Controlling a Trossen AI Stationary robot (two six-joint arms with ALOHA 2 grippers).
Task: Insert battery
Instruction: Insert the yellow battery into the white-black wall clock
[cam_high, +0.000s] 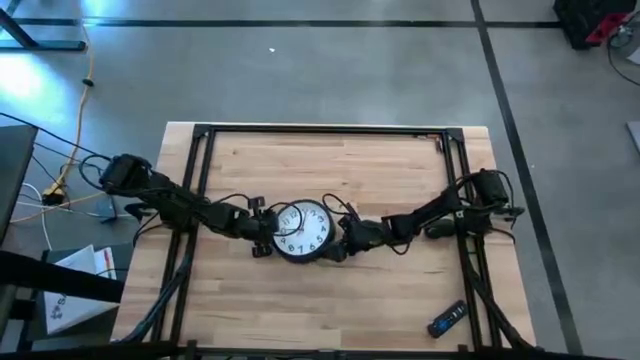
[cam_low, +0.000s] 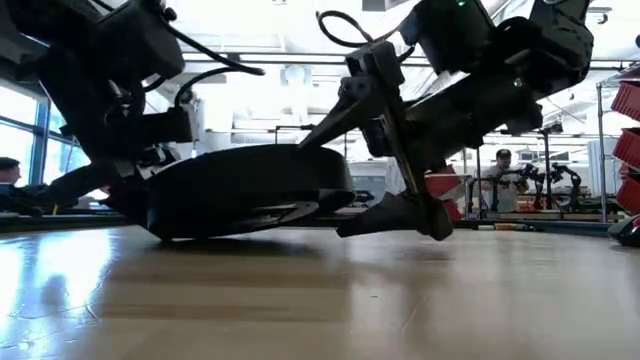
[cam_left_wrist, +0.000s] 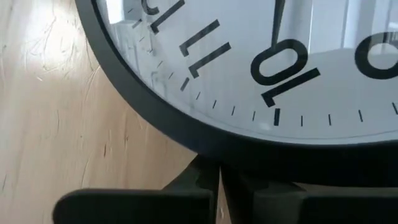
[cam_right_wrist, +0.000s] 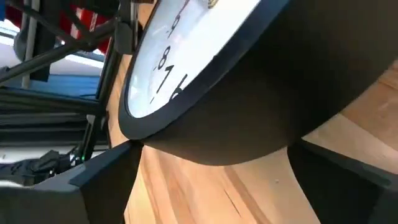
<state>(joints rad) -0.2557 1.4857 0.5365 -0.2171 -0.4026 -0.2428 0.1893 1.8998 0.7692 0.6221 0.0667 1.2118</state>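
A round black-rimmed wall clock (cam_high: 303, 230) lies face up at the table's middle, tilted, its left edge down on the wood (cam_low: 165, 232) and its right edge raised. My left gripper (cam_high: 262, 235) is at the clock's left rim, its fingers shut. At the clock's right rim my right gripper (cam_high: 343, 237) has its fingers spread wide around the clock's edge (cam_right_wrist: 205, 124). No battery shows in any view. My left gripper meets the outer wall of the clock's rim (cam_left_wrist: 211, 152), beside the numerals 10 and 11. Its shut fingers (cam_left_wrist: 186, 186) come level from the table's left, low at the tabletop. Whether they press or only touch, I cannot tell. My right gripper has the clock's right rim between its two wide-spread fingers, one (cam_right_wrist: 93, 180) at each side of a stretch of the rim (cam_right_wrist: 134, 140). The fingers come low from the table's right, slanting down. The clock sits tilted, that side raised off the wood.
A small dark and blue object (cam_high: 447, 318) lies near the table's near right corner. A black frame (cam_high: 320, 130) runs along the far, left and right sides of the tabletop. Bare wood (cam_high: 300, 310) stretches between the clock and the near edge.
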